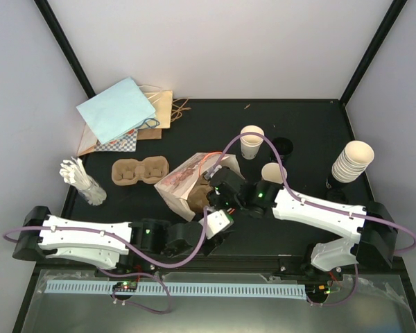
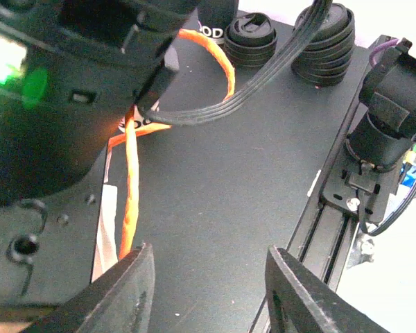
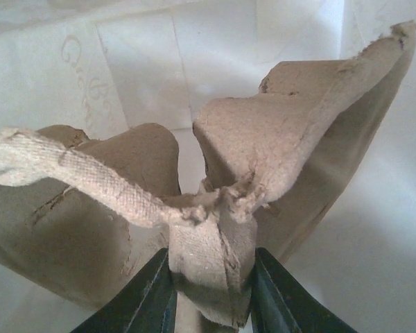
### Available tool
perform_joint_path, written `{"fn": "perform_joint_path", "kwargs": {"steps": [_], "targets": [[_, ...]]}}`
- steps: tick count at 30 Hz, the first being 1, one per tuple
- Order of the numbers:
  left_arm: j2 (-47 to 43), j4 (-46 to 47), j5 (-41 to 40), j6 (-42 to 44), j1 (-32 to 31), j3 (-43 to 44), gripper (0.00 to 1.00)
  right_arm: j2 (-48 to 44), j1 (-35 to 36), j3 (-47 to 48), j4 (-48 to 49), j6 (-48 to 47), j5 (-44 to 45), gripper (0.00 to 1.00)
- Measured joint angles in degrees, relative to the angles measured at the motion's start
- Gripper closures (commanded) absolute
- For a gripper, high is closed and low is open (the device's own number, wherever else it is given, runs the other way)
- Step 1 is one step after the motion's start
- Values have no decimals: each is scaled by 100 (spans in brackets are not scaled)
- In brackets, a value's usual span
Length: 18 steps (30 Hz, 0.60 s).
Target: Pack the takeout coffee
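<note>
The right arm's fingers (image 3: 149,302) pinch the centre ridge of a brown pulp tray (image 3: 291,118). Only the right wrist view shows this, with the pale inner walls of the paper bag (image 3: 374,263) all round the tray. From above, that arm is seen only reaching into the mouth of the bag, which lies on its side. The left arm's fingers (image 2: 128,291) stand apart with nothing between them, over bare bench (image 2: 222,208) beside the bag's orange handle (image 2: 130,180). That wrist view also catches two stacks of black lids (image 2: 253,38). Two open-topped paper cups (image 1: 252,142) stand outside the bag, to its right, one half hidden by the right arm. A second pulp tray (image 1: 140,171) lies left of the bag, and a cup stack (image 1: 352,161) stands at far right. The bench is black, enclosed by pale walls (image 1: 215,48).
</note>
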Motion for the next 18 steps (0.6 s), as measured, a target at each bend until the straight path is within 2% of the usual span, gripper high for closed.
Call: {"fn": "perform_joint_path", "kwargs": {"steps": [11, 18], "targets": [[-4, -96, -422, -81, -42, -83, 51, 7, -50, 61, 17, 4, 15, 70], [175, -540, -726, -192, -20, 22, 52, 7, -26, 61, -33, 2, -7, 70]]}}
